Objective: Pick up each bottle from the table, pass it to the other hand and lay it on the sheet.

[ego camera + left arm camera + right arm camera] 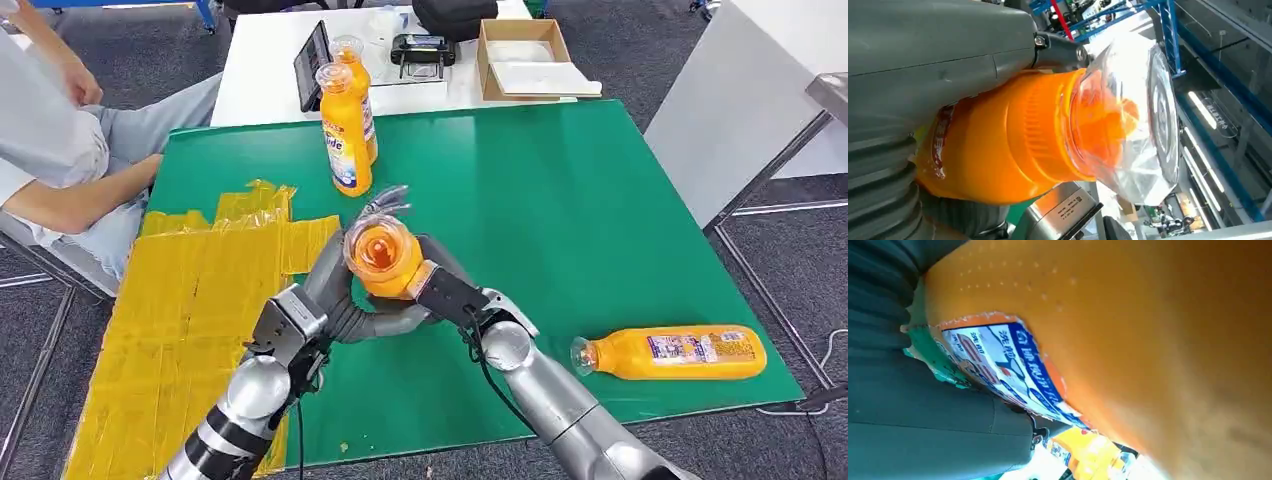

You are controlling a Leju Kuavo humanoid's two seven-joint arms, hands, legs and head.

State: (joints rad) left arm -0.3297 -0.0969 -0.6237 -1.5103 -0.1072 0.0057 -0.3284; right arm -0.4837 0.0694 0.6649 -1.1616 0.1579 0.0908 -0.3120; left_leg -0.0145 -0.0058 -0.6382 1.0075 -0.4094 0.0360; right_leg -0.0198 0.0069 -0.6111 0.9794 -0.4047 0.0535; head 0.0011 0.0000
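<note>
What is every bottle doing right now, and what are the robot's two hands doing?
Held bottle: lifted over the green table, cap up toward the camera, gripped by both hands.
Left hand: holding the held bottle.
Right hand: holding the held bottle too.
Two standing bottles: upright at the table's far side.
Lying bottle: on its side near the table's right corner.
Yellow sheet: flat, no bottle on it.

orange bottles: 4 [383, 258] [345, 130] [357, 72] [675, 352] | yellow sheet: 1 [190, 310] | cardboard box: 1 [520, 60]
</note>
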